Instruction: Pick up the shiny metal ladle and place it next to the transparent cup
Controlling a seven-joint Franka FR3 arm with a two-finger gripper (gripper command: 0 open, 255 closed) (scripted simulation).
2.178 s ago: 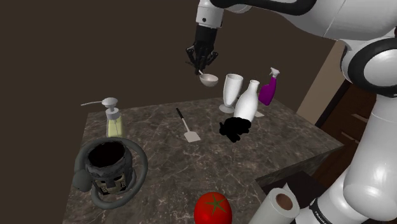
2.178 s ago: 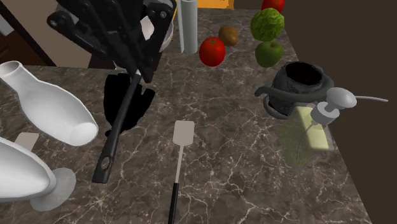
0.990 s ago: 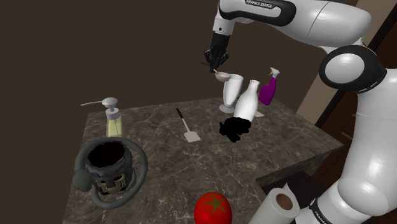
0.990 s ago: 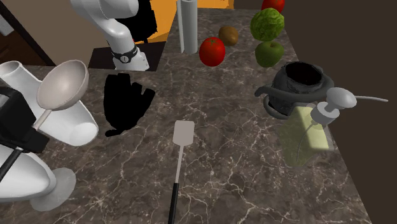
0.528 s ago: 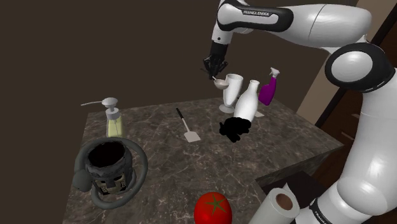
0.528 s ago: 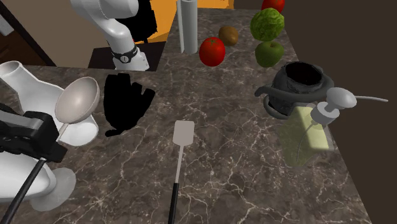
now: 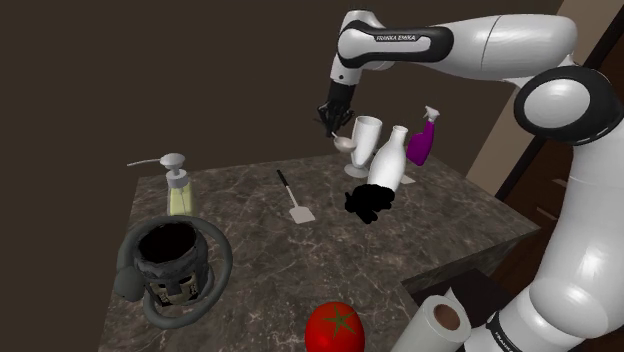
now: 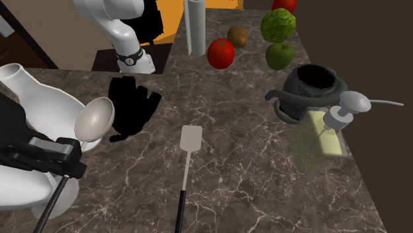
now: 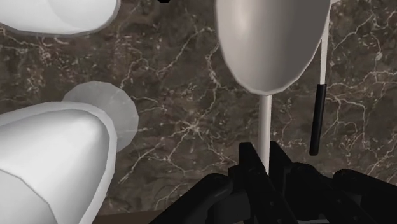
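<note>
Fingers (image 9: 250,168) first: they are closed on the thin stem of the ladle (image 9: 273,44), so the gripper (image 9: 266,164) has it clasped. The ladle hangs in the air over the counter (image 9: 191,89). Its long axis runs aslant across the gripper's fingers, bowl out to one side and handle to the other. In the second exterior view the handle's dark end sticks out beside the gripper toward that view's lower left, and the bowl's hollow seems to face that camera. Just past the bowl stands the cup (image 7: 368,135). In the shoulder view the bowl is just at its left side, level with its upper half, and we cannot tell whether they touch.

We judge the step in hand to be the descent to a spot beside the cup. To do it well we would come down over the bare counter between cup and spatula (image 7: 298,212). We would keep the bowl off the cup's wall and foot, since a tall cup on a narrow foot should tip easily. Then we would lay the handle flatter and let go only once the bowl rests. Farther on, the bottle (image 7: 387,165) stands just beside the cup.
</note>
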